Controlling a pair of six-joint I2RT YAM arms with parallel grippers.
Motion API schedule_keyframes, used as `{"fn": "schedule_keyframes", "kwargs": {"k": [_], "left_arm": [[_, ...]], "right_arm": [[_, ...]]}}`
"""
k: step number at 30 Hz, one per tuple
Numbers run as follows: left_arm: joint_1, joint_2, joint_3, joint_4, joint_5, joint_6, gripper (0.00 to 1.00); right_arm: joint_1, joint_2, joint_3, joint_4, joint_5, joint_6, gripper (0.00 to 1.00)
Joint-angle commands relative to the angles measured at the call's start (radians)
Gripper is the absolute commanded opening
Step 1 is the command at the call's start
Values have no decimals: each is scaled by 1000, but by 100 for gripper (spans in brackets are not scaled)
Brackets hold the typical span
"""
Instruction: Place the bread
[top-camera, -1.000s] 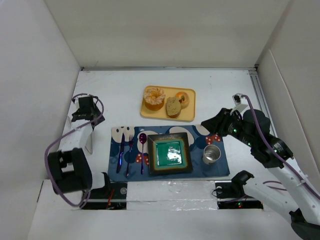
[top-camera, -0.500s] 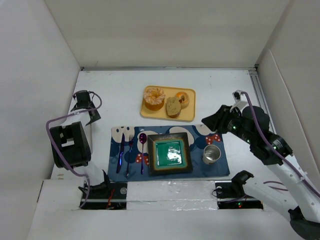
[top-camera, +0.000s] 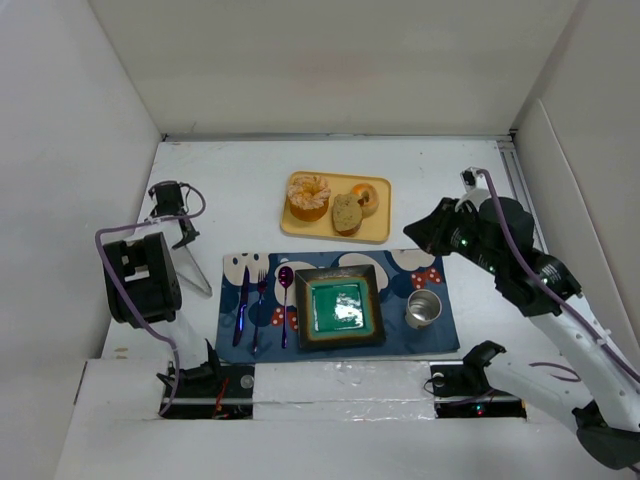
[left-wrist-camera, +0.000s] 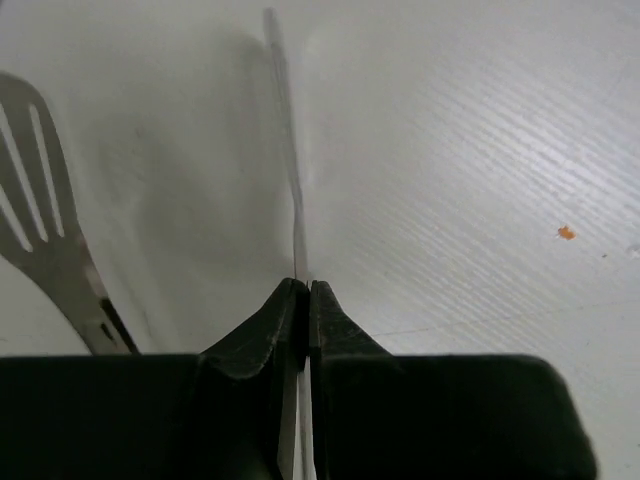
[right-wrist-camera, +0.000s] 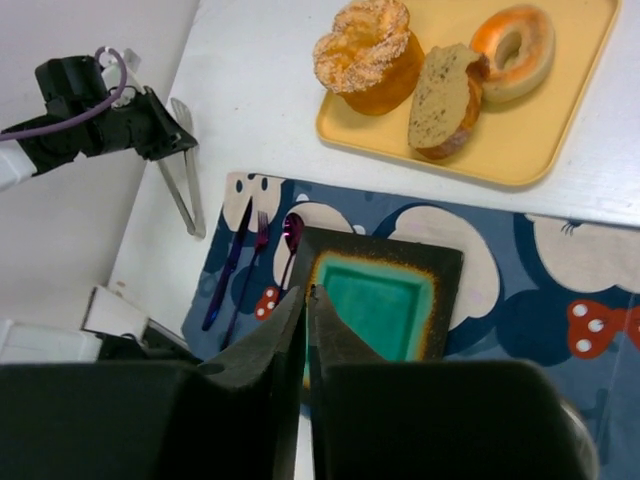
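Observation:
The bread lies on a yellow tray (top-camera: 380, 232) (right-wrist-camera: 560, 140) at the back of the table: an orange lobed bun (top-camera: 308, 196) (right-wrist-camera: 368, 55), a tan slice (top-camera: 346, 212) (right-wrist-camera: 443, 100) and a golden bagel (top-camera: 366, 197) (right-wrist-camera: 515, 50). My right gripper (top-camera: 415, 234) (right-wrist-camera: 307, 292) hovers right of the tray, shut and empty; in its wrist view its tips hang over the green plate's left rim. My left gripper (top-camera: 178, 225) (left-wrist-camera: 303, 285) is far left by the wall, shut on one thin arm of metal tongs (top-camera: 197, 270) (left-wrist-camera: 290, 150) (right-wrist-camera: 185, 190).
A blue cartoon placemat (top-camera: 440, 325) carries a dark square plate with a green centre (top-camera: 338, 275) (right-wrist-camera: 380, 245), a metal cup (top-camera: 422, 308), and a knife (top-camera: 243, 300), fork (top-camera: 259, 300) and spoon (top-camera: 285, 295). White walls enclose the left, back and right.
The left gripper came down toward the table and closed on the tongs. The right gripper closed and lifted slightly up and back.

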Motion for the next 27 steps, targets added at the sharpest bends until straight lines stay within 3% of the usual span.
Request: {"fn": "schedule_keyframes", "kwargs": {"k": [1,3,7,14,15,17,18,21,22,24,27], "left_arm": [[1,-69,84,39,-17,22,0],[1,-80,174,-4,-2,2,0],[-36,-144,303,-55,98,-64,0],[-295,-247,385,19,349,-223,0],[-373,-272,377,49,380,-278,0],[-437,-295,344,193,487,-349,0],[-494,-310,331,250,521,-393,0],[-592,-318,293,529,643,-585,0],[-611,-316,287,530,667,-622,0],[-649,-304,270,733,702,-703,0],[-714,-264,279,959,745,-820,0]], "right_arm": [[-5,12,38,25,-22,-11,7],[-5,23,34,35,-49,-10,0],[-5,55,26,59,-117,-1,0],[-5,136,23,172,-295,29,1],[-5,145,11,200,-318,38,6],[-14,151,-9,297,-383,82,28],[-14,159,-21,335,-402,97,54],[-14,162,-89,508,-457,177,88],[-14,162,-106,545,-458,193,92],[-23,158,-136,591,-464,210,100],[-23,142,-189,705,-456,242,100]]}}
